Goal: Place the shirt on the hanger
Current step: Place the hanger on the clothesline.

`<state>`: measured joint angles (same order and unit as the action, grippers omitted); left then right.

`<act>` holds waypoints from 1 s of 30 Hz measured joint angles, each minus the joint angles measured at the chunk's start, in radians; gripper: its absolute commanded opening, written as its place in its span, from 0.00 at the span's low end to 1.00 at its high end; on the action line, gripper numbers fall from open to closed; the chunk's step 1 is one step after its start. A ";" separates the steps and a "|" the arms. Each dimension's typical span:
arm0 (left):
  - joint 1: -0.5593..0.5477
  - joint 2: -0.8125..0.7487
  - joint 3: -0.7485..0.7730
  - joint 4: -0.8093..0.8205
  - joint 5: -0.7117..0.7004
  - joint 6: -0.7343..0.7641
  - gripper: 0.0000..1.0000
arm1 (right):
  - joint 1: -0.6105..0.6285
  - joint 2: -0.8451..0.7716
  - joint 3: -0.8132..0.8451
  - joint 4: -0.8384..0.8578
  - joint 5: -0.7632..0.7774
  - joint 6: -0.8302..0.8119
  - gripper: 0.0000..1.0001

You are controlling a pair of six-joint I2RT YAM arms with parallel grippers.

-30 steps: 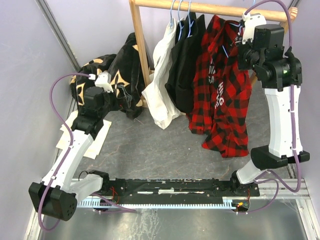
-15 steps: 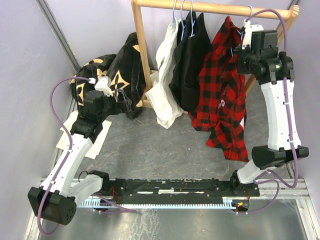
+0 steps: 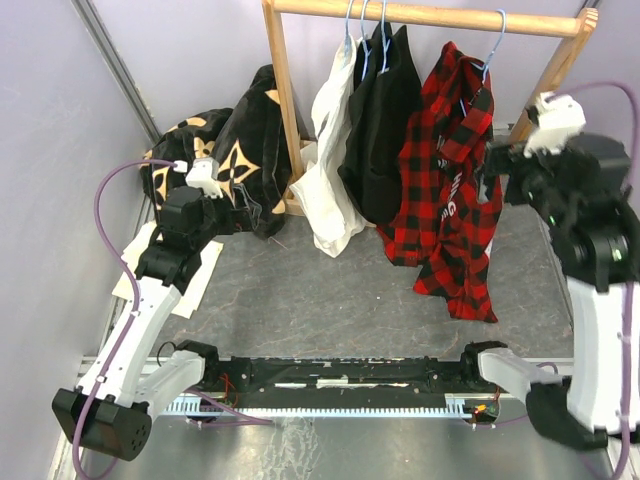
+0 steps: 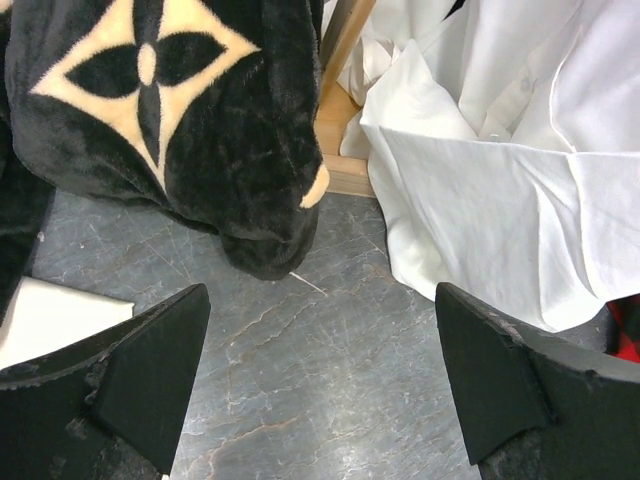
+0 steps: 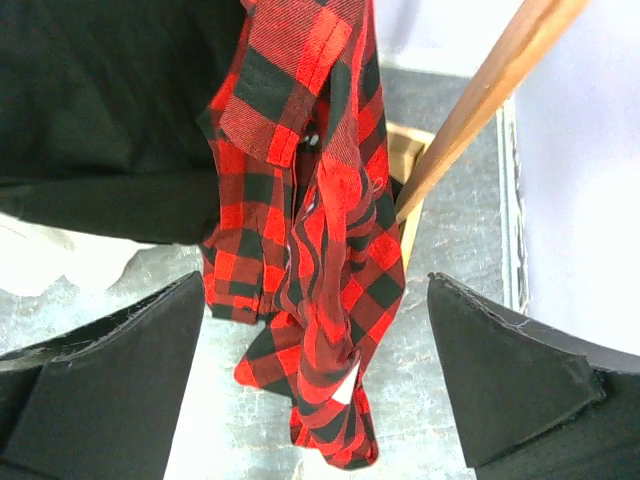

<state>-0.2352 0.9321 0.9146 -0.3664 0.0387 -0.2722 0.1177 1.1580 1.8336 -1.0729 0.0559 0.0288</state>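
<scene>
- Large red-and-black plaid flannel shirt (image 3: pixel 450 200): draped from thin light-blue wire hanger (image 3: pixel 493 42), hooked over pale wooden rail (image 3: pixel 430 15), so task looks done.
- Right hand (image 5: pixel 315 290): spread, empty, facing shirt.
- Left hand (image 4: pixel 320 300): spread, empty, low over grey surface (image 4: pixel 330 400).

The shirt (image 3: pixel 450 190) hangs on the hanger (image 3: pixel 494 38), and the hook of the hanger sits over the wooden rail (image 3: pixel 430 15) near the far right corner of the tabletop (image 3: pixel 330 300). On the same rail, to the left, hang a black garment (image 3: pixel 380 130) and a white shirt (image 3: pixel 325 190). The right hand (image 3: pixel 492 165) is just beside the shirt's right side; if they touch is not clear. The left hand (image 3: pixel 228 207) is near the left edge, close to a black fabric with tan flowers (image 3: pixel 240 150) heaped toward the far left corner.
</scene>
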 measured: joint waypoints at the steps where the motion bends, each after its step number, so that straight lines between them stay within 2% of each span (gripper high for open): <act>1: 0.000 -0.005 0.000 0.000 0.001 0.000 0.99 | 0.000 -0.056 -0.031 0.012 -0.002 0.001 0.99; 10: 0.000 -0.034 -0.013 -0.048 0.008 0.000 0.99 | 0.000 -0.461 -0.407 0.120 0.015 0.091 0.99; 16: 0.000 -0.034 -0.024 -0.083 0.005 0.000 0.99 | 0.000 -0.610 -0.640 0.107 0.039 0.188 0.99; 25: 0.000 -0.035 -0.051 -0.100 -0.004 0.000 0.99 | 0.000 -0.795 -0.814 0.090 0.068 0.349 0.98; 30: 0.000 -0.036 -0.070 -0.105 -0.004 0.000 1.00 | 0.000 -0.863 -0.948 0.087 0.115 0.513 0.98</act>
<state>-0.2352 0.8959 0.8444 -0.4713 0.0349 -0.2722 0.1173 0.2947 0.8860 -0.9863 0.1711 0.5419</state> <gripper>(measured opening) 0.993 0.980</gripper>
